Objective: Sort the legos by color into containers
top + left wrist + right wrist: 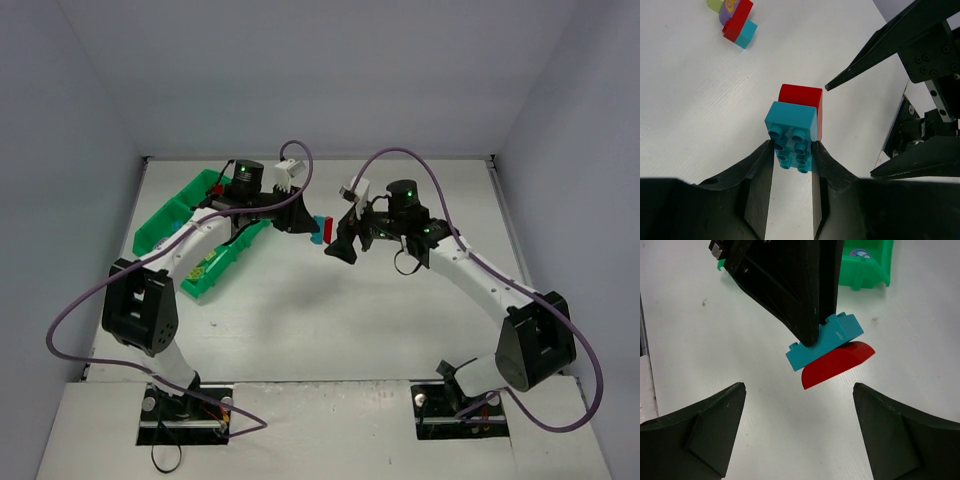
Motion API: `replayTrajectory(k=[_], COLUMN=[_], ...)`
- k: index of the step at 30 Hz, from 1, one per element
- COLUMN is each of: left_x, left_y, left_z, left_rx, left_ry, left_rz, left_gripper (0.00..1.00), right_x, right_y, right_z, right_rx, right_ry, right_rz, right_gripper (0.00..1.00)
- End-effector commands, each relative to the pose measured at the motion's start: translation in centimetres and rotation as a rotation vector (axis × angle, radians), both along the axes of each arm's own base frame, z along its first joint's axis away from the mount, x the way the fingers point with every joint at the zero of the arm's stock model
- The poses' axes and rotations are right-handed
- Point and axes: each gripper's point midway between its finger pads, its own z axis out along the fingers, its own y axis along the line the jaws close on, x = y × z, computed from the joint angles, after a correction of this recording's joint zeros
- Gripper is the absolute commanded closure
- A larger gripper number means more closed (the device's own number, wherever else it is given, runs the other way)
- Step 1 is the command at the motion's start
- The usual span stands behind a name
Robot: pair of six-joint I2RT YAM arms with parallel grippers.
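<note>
**A:** Starting with the table [330, 330]?

**B:** White and matte. Faintly grained up close in the left wrist view.

**A:** Then the tray [160, 228]?

**B:** Bright green glossy plastic with thin-walled rectangular compartments. Set at a slant at the far left, partly under the left arm [190, 250]. From above, only specks of red in a far compartment, blue in the middle and something yellowish in the near one, all too small to name. In the right wrist view, just one corner, with a purple and white scrap inside.

**A:** And the left gripper [792, 146]?

**B:** Black, wedge-shaped fingers, pinching the cyan brick [790, 122] by its sides. Near the table's middle, well apart from the tray.

**A:** And the right gripper [799, 387]?

**B:** Spread wide, holding nothing, tips to either side of the pair and short of touching.

**A:** The pair?

**B:** Smooth, studded cyan brick joined to a red brick [802, 95]. Flat-faced and boxy from the left wrist, rounded like a half-disc from the right wrist.

**A:** Anything smaller?

**B:** Only in the left wrist view: a cluster of loose bricks [735, 22] on the table, red, cyan, purple and yellow-green, all touching.
</note>
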Motion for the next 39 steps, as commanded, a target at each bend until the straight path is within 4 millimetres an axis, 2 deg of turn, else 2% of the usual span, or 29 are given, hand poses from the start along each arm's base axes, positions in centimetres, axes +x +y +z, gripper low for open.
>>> replayTrajectory(k=[1,16,22,27,33,36,37,38,39], left_x=[-0.6,-3.3,-4.8,-5.2,-5.3,-5.2,-5.2,-5.2,-5.3], left_y=[0.1,0.6,0.4,0.4,0.3,0.3,0.3,0.3,0.3], left_z=[4.8,5.7,5.7,5.5,5.6,5.8,5.7,5.7,5.7], left_rx=[-0.066,-0.074,-0.103,-0.106,-0.106,-0.108,-0.107,-0.107,-0.107], left_ry=[-0.18,-0.399,-0.432,-0.433,-0.439,-0.444,-0.441,-0.441,-0.439], left_rz=[-0.089,-0.249,-0.322,-0.344,-0.347,-0.346,-0.346,-0.346,-0.346], left_gripper=[0.98,0.97,0.97,0.96,0.96,0.96,0.96,0.96,0.96], right_x=[0.4,-0.3,-0.3,-0.6,-0.9,-0.9,-0.9,-0.9,-0.9], right_y=[1.1,2.3,2.7,2.9,3.0,3.0,3.0,3.0,3.0], right_z=[2.4,2.7,3.1,3.2,3.2,3.0,3.0,3.0,3.0], right_rx=[0.068,0.14,0.156,0.168,0.174,0.172,0.173,0.172,0.172], right_ry=[-0.023,0.08,0.082,0.087,0.094,0.099,0.1,0.099,0.1], right_rz=[0.07,0.219,0.251,0.279,0.297,0.297,0.297,0.297,0.297], right_gripper=[0.15,0.21,0.28,0.34,0.51,0.65,0.74,0.78,0.88])
